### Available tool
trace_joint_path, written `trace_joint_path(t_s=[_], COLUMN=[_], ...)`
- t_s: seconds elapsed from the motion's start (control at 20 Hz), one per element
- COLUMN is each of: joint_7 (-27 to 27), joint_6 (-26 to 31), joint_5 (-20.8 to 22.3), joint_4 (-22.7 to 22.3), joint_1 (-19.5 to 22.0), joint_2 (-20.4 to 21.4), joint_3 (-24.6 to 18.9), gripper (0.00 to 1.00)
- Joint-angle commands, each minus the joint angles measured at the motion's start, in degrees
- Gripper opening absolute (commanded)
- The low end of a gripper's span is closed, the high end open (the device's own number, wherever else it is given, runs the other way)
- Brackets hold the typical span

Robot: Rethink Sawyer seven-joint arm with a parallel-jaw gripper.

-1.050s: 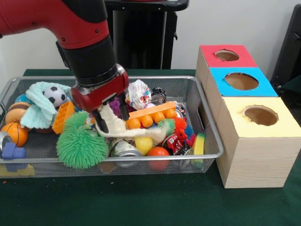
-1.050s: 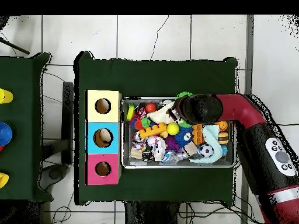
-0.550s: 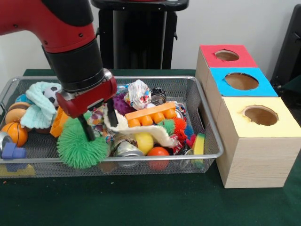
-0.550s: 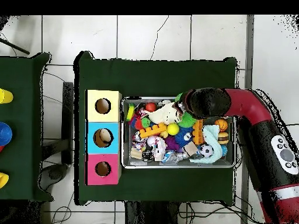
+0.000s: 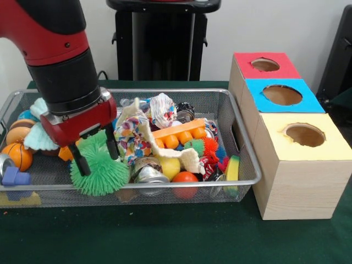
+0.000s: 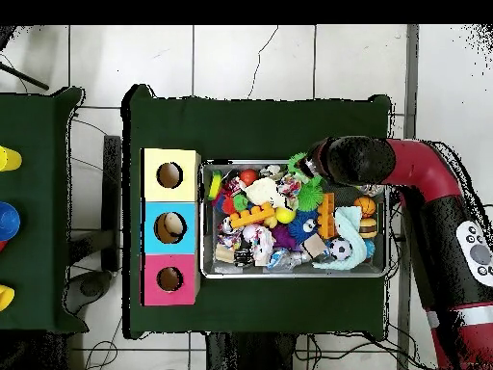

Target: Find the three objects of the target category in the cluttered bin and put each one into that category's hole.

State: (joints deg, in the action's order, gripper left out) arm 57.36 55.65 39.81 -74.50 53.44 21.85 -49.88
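Observation:
My gripper is low in the wire bin, left of centre. It is open, with its black fingers straddling the top of a green spiky ball and not closed on it. Right of the gripper, a patterned cloth and a cream cloth lie draped among an orange toy, a yellow ball, a can and a red ball. In the overhead view the arm hides the gripper above the green spiky ball.
A wooden box stands right of the bin, with a yellow hole, a blue hole and a red hole. At the bin's left end lie a teal cloth, a basketball, a burger toy and a blue piece.
In the front view the gripper has moved left from the cream cloth to the green spiky ball. The cloth has shifted and the patterned cloth now shows.

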Motion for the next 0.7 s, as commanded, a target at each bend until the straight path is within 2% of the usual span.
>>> trace_joint_path(t_s=[0.05, 0.3, 0.7], joint_7=[-11.8, 3.8, 17.2], joint_6=[-0.7, -7.1, -14.9], joint_5=[2.2, 3.2, 1.4], joint_4=[-3.4, -13.0, -19.5], joint_1=[0.7, -2.8, -9.1], joint_2=[-0.7, 5.8, 11.5], joint_3=[2.2, 5.1, 10.7], gripper=[1.00, 1.00, 1.00])
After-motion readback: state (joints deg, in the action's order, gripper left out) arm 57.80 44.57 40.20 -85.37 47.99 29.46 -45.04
